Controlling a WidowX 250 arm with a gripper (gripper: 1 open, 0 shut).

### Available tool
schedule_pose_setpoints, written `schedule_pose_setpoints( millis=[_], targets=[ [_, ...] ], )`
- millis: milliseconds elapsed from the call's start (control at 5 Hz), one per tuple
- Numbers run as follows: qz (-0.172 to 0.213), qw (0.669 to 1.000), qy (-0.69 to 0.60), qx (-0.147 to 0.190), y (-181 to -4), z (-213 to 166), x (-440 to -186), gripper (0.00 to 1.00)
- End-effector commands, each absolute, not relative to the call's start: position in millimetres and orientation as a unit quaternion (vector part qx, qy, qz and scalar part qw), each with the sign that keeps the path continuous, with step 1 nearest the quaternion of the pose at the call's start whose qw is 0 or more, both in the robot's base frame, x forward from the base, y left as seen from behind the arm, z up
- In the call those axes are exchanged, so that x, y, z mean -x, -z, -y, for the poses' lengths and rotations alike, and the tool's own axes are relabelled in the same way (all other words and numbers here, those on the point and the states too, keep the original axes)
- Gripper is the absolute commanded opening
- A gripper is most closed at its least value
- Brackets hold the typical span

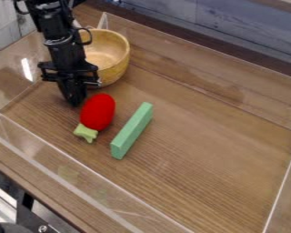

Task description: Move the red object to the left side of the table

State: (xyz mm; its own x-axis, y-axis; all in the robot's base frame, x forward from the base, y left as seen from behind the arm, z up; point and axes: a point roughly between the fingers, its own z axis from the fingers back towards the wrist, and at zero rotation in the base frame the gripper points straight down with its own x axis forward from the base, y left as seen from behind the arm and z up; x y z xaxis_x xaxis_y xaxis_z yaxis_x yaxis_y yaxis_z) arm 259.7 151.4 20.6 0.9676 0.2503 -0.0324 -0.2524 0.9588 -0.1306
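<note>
You are looking at a brown wood-grain worktop (221,118) fenced by low clear walls (63,182) that catch pale reflections along their edges. Beyond the far wall runs a band of grey planking, and a darker strip shows at the upper right corner. At the bottom left, outside the wall, a bit of dark and metal hardware sits below the worktop edge.

Your black arm comes down from the top left and ends in the pincer (74,96), which points straight down with its tip close to the surface. Its fingers are pressed together, and nothing shows between them.

The red toy fruit (98,110) lies just beside the pincer, on the side nearer the camera and slightly to the right in the picture. The pincer's tip stands right at the fruit's upper left edge; you cannot tell whether they touch. The fruit's pale green leafy stem (86,133) points toward the camera, away from the pincer.

A long green block (132,129) lies just past the fruit, further from the pincer, angled across the grain. A wooden bowl (106,55) sits behind the pincer, near the far wall.
</note>
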Motion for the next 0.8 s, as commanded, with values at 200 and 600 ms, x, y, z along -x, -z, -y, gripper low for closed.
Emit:
schedule_pose_setpoints(
  millis=[200,600],
  targets=[
    [0.009,0.99,-0.128,0.055,-30.8,-156.3,-270.2,0.0],
    [0.005,0.989,-0.135,0.054,-29.9,-158.0,-271.5,0.0]
  ],
)
